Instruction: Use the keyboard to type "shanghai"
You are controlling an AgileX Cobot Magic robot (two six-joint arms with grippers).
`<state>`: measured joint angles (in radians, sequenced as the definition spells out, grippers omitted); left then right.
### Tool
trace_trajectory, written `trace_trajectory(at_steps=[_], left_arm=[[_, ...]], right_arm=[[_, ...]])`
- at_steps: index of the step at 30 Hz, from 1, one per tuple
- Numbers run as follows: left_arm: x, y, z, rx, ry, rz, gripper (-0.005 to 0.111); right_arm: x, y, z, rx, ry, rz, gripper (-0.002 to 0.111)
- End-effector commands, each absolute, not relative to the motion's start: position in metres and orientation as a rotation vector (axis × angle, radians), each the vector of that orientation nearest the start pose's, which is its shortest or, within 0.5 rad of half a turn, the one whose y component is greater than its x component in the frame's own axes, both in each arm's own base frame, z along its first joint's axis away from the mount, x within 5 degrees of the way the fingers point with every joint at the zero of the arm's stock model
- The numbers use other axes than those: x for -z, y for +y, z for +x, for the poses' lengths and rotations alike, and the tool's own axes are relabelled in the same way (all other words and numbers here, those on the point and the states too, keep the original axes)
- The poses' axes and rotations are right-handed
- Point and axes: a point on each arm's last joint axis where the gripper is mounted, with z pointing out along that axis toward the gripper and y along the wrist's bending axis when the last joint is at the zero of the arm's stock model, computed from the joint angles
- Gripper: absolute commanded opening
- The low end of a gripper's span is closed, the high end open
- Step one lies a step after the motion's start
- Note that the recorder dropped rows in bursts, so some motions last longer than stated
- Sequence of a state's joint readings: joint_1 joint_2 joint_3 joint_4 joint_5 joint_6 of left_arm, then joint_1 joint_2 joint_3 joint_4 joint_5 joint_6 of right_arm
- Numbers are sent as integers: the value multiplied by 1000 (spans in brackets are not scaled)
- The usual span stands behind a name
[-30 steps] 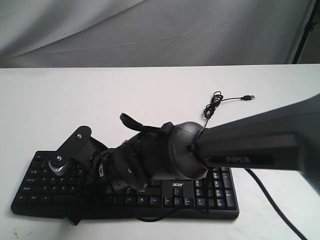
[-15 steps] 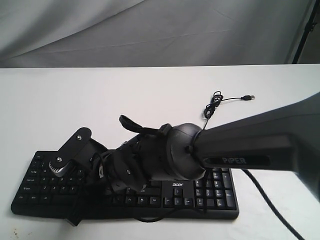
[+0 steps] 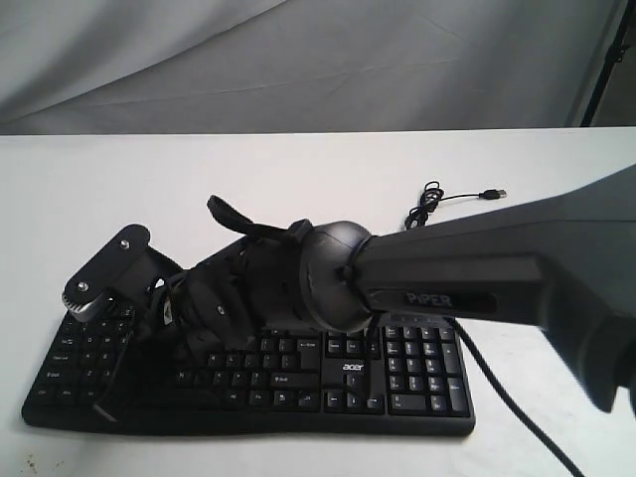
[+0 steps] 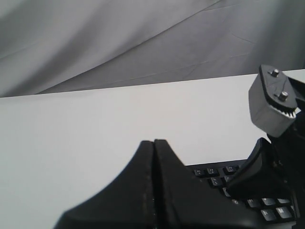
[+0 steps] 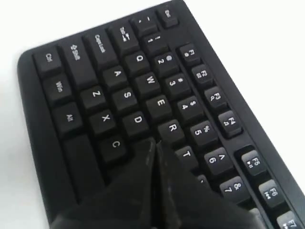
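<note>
Plainly pinched tip to tip and holding nothing: right tool (image 5: 153,145), poised over the left letter block of the keyboard (image 3: 417,368), just beside D, C and R. Key beneath hidden; contact impossible to judge. Likewise pressed together and empty: left tool (image 4: 153,143), hanging near one end of the keyboard above the white tabletop (image 3: 248,169). No screen anywhere, so no telling how many letters of the word entered; judging by a tip close to D, C and R, probably somewhere mid-word, with H, N and I further along the rows. Beyond, keyboard lying flat near the tabletop's front edge, cable (image 3: 427,204) coiled behind, plug (image 3: 494,193) unconnected. Nothing on the keys; only the right arm (image 3: 477,288) masking the middle rows in the exterior view.
</note>
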<state>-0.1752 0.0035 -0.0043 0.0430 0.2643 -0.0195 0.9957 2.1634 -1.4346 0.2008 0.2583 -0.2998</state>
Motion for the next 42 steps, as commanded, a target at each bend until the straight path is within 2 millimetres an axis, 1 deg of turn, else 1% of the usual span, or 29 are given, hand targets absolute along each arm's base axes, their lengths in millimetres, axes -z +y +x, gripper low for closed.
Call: trace_trajectory(at_steps=[1,12,19,31,34,38,40,42], left_arm=[[-190,-9,54,107,1736,165,0],[-190,-9,54,107,1736,165,0],[-190,-9,54,107,1736,165,0],[-190,-9,54,107,1736,165,0],[-190,-9,54,107,1736,165,0],[-190,-9,54,107,1736,165,0],[-190,-9,54,107,1736,165,0],[-190,-9,54,107,1736,165,0]], right_arm=[[-130,388,250,-424,2133,-1349,0],[-130,388,250,-419,2121,-1355,0],[-119,388,251,-406,2130,-1371,0],[-119,388,251,-405,2131,-1372,0],[-122,388,251,-403,2121,-1376,0],[-138,385,250,-399,2105,-1390,0],[-143,382,249,-381,2110,-1421,0],[-147,379,251,-376,2124,-1414,0]])
